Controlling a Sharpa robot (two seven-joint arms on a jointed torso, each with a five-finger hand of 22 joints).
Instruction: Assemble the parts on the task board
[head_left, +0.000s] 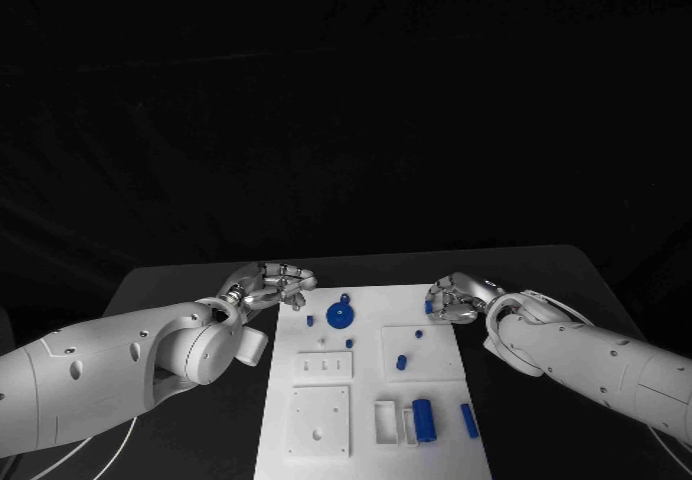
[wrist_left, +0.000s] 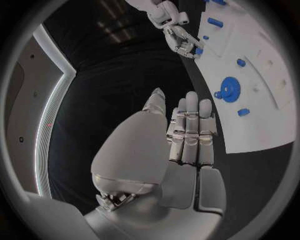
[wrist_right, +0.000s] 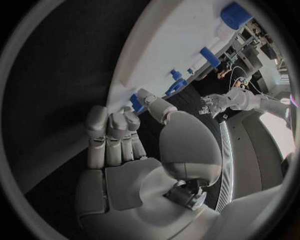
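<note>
The white rectangular task board (head_left: 372, 385) is laid along the middle of the black desk (head_left: 188, 285). On its far part a round blue gear-shaped piece (head_left: 340, 317) is seen, with a small blue peg (head_left: 309, 321) just beside it. Nearer the middle two more small blue pegs (head_left: 420, 334) (head_left: 401, 363) are found on a raised white square plate. At the near end a thick blue cylinder (head_left: 423, 419) is laid beside the open white boxes, and a slim blue bar (head_left: 469, 420) is laid beside it.

At the board's far right edge a small blue part (wrist_right: 136, 103) is, not yet gripped, between the thumb and a fingertip of the right robot hand (head_left: 462, 297); in the right wrist view the other fingers are seen side by side, partly bent.

The left robot hand (head_left: 274, 282) is held over the desk just off the board's far left corner. In the left wrist view its fingers (wrist_left: 192, 131) are stretched out, pressed together, and nothing is held.
</note>
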